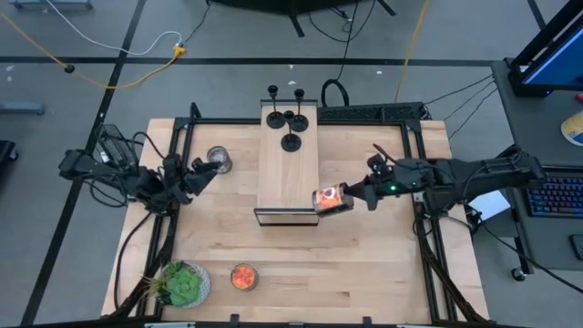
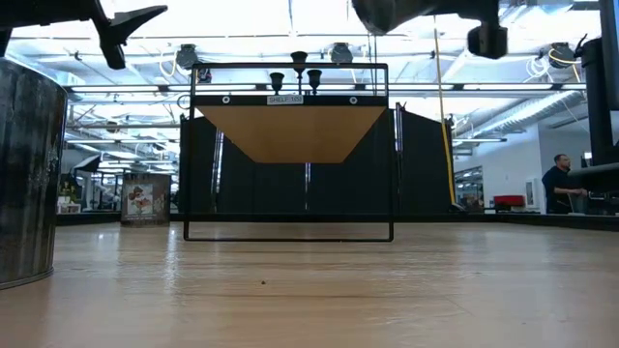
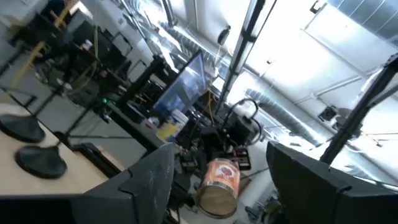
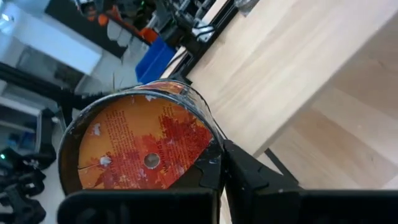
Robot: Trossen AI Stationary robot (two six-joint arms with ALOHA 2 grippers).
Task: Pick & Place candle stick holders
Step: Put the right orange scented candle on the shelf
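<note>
On the pale wood table (image 1: 364, 264), the left gripper (image 1: 202, 173) hangs spread and empty by a metal cup (image 1: 219, 160), three black candle stick holders (image 1: 290, 118) crowd the raised shelf's (image 1: 287, 182) far end, and the right gripper (image 1: 344, 197) clamps an orange-labelled can (image 1: 329, 199).

In the low view, the shelf (image 2: 290, 100) is hiding the candle stick holders (image 2: 299, 72)' bases; a metal cup (image 2: 27, 174) is running off the edge.
</note>
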